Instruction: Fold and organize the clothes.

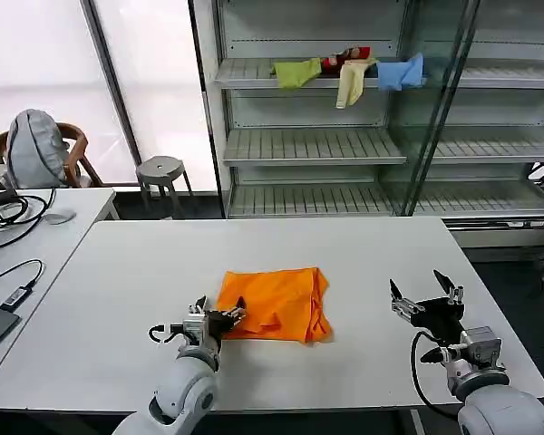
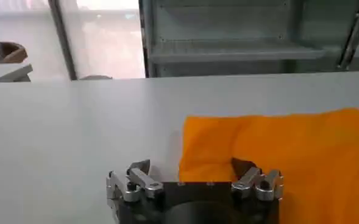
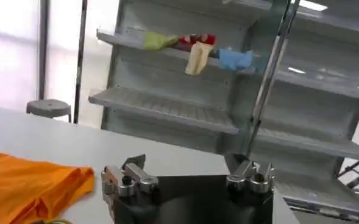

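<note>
The left gripper (image 1: 219,320) is set low over the white table (image 1: 118,272), near its front edge and left of centre; its jaws are spread wide, one fingertip lying over the near left corner of the orange T-shirt (image 1: 276,303), the other over bare table, and nothing is clamped between them; in the left wrist view the same gripper (image 2: 194,176) is seen with its fingers apart astride that corner of the T-shirt (image 2: 289,158). The right gripper (image 1: 426,292) is held above the table toward the right front corner, its jaws likewise wide open and empty, well apart from the fabric; in the right wrist view the gripper (image 3: 188,173) shows its two fingers spread, with the T-shirt (image 3: 27,189) lying off to one side.

The T-shirt is laid in a roughly rectangular fold near the middle of the table, somewhat toward the front edge, its right side bunched into loose creases. The tabletop is plain and matte; a second table (image 1: 36,227) carrying cables is set beside its left edge; a grey stool (image 1: 161,172) and a chair (image 1: 36,154) with a grey backpack stand before bright windows; metal shelving (image 1: 344,145) is ranged behind the far edge, with green, cream, red and blue cloths (image 1: 349,71) draped on an upper shelf.
</note>
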